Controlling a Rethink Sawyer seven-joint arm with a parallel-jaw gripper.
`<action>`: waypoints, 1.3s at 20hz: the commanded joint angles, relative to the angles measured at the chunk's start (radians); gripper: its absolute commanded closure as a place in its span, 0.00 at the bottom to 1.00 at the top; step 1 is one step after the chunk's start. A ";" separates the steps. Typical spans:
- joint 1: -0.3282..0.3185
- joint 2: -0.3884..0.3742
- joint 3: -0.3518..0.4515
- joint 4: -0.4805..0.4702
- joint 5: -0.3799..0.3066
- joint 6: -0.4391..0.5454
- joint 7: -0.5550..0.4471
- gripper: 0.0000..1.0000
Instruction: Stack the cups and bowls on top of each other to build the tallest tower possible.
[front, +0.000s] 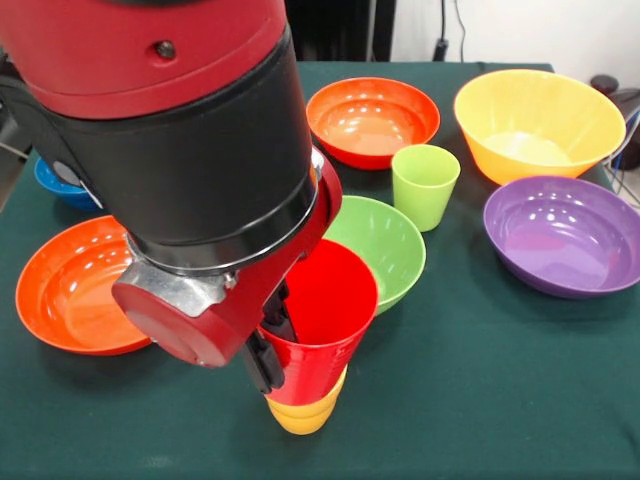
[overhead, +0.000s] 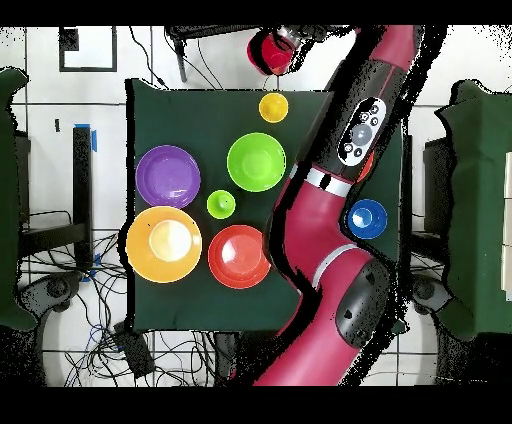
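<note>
My gripper (front: 270, 345) is shut on the rim of the red cup (front: 325, 310), with one black finger inside the cup and one outside. The red cup is held in the air above the height of the yellow cup (front: 303, 412), past the table's front edge; they do not touch. In the overhead view the gripper (overhead: 285, 40) and red cup (overhead: 268, 52) appear beyond the yellow cup (overhead: 273, 107). The light green bowl (front: 385, 245) sits just behind the yellow cup. The light green cup (front: 425, 185) stands upright farther back.
A red-orange bowl (front: 372, 120), a large yellow bowl (front: 538, 125) and a purple bowl (front: 565, 235) lie at the back and right. Another red-orange bowl (front: 70, 285) lies left. The blue bowl (overhead: 367, 218) is half hidden by the arm (front: 190, 150). Dark green cloth (front: 480, 400) covers the table.
</note>
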 joint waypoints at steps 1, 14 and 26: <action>-0.005 0.041 -0.042 -0.151 -0.096 0.030 -0.211 1.00; -0.006 0.045 -0.054 -0.142 -0.091 0.080 -0.208 1.00; -0.010 0.046 -0.076 -0.131 -0.081 0.094 -0.205 1.00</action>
